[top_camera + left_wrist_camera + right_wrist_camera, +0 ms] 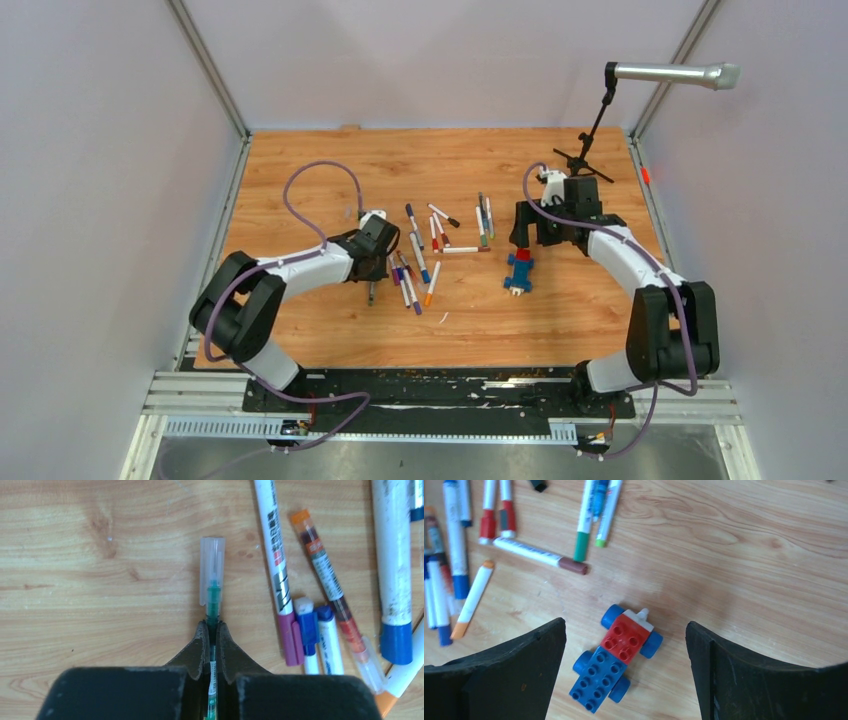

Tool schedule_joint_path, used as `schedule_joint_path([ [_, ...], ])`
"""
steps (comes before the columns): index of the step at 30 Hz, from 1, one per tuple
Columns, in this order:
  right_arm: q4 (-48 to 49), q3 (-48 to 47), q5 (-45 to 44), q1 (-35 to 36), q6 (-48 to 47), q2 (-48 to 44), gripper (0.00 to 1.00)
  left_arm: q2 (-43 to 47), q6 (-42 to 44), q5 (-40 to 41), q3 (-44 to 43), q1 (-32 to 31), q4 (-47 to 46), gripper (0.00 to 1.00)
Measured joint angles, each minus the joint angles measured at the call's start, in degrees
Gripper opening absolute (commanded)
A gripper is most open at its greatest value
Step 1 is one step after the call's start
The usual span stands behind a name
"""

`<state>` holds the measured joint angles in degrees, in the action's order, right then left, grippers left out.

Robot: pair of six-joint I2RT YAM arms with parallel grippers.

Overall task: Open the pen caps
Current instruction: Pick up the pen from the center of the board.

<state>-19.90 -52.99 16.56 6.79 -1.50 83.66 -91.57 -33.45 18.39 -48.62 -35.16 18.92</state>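
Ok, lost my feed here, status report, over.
Left gripper shut on green pen, clear cap on. Right gripper open, block car below. Nothing blocking the cap.

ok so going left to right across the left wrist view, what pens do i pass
green pen with its clear cap, clamped in the left gripper → purple-capped pen → orange-ended pen → thick blue-capped marker. the short blue-capped pens in between overlap these, so they're left out.
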Motion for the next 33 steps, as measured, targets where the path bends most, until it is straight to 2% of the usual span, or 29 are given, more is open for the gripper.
schedule_joint_path([
  [5, -2.01, 0.0, 12.59, 0.0, -5.55, -2.82, 0.91, 6.03, 0.04, -1.36, 4.35, 0.04, 1.29, 0.0],
  [9, -2.71, 0.0, 24.96, 0.04, -9.14, -5.64, 0.89, 16.5, -1.07, -4.22, 8.13, 0.04, -0.02, 0.0],
  [13, -1.62, 0.63, 36.46, 0.07, -9.9, -7.78, 0.86, 27.8, -4.15, -11.13, 13.46, 0.04, -10.43, 0.0],
  [16, 1.9, 2.99, 43.58, 0.57, -7.78, -8.98, 0.85, 32.06, -8.28, -16.9, 17.73, 0.02, -21.0, 0.0],
  [20, 7.48, 6.86, 50.07, 3.02, -3.63, -10.62, 0.85, 31.91, -15.21, -21.44, 21.7, -1.27, -34.4, 0.0],
  [24, 11.32, 7.78, 52.65, 6.78, -0.33, -10.69, 0.83, 30.08, -20.0, -21.75, 21.99, -4.7, -44.46, 0.0],
  [33, 16.06, 8.11, 53.31, 11.54, 5.95, -8.44, 0.79, 21.05, -24.3, -17.79, 16.46, -12.7, -57.57, 0.0],
])
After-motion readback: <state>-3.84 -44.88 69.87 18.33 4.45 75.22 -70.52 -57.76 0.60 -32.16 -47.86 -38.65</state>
